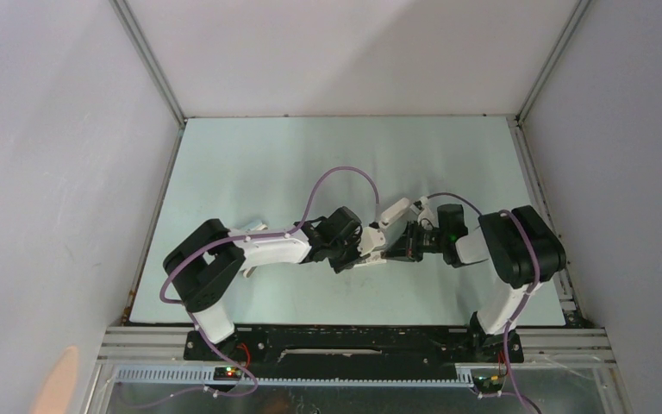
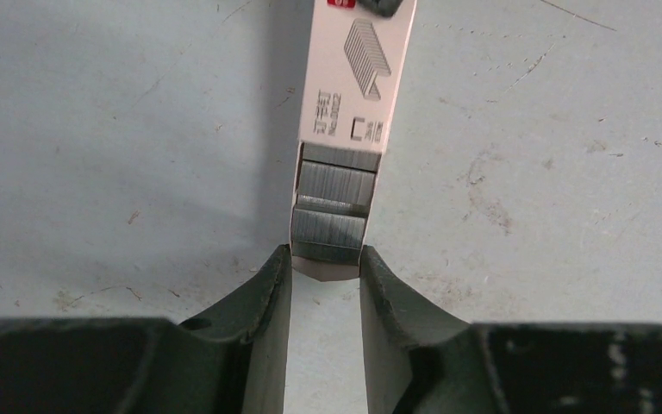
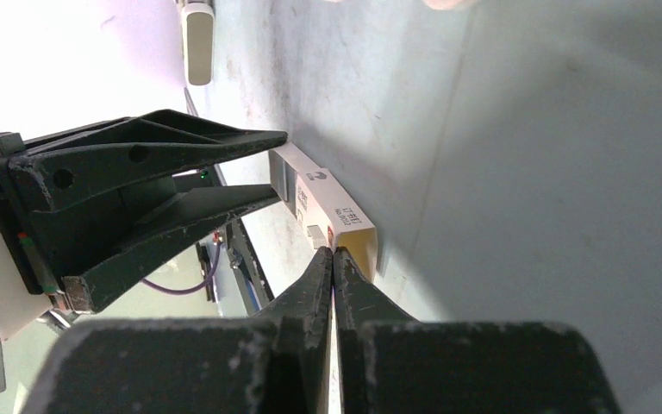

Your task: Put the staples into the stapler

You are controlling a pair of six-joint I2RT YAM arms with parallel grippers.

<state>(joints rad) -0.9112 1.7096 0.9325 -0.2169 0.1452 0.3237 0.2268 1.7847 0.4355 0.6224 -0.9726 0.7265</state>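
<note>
Pinching the grey striped staples (image 2: 331, 211) jutting from a white cardboard sleeve (image 2: 353, 86) near the table's (image 1: 250, 172) middle, the left fingers (image 2: 263, 289) could spill strips if the right fingers (image 3: 312, 285), pressed together seemingly on its flap, slip.

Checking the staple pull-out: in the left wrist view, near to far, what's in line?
left claw, closed on the tray end → staples lying in the tray → white box sleeve the tray sticks out of → right claw tip at the top edge
</note>
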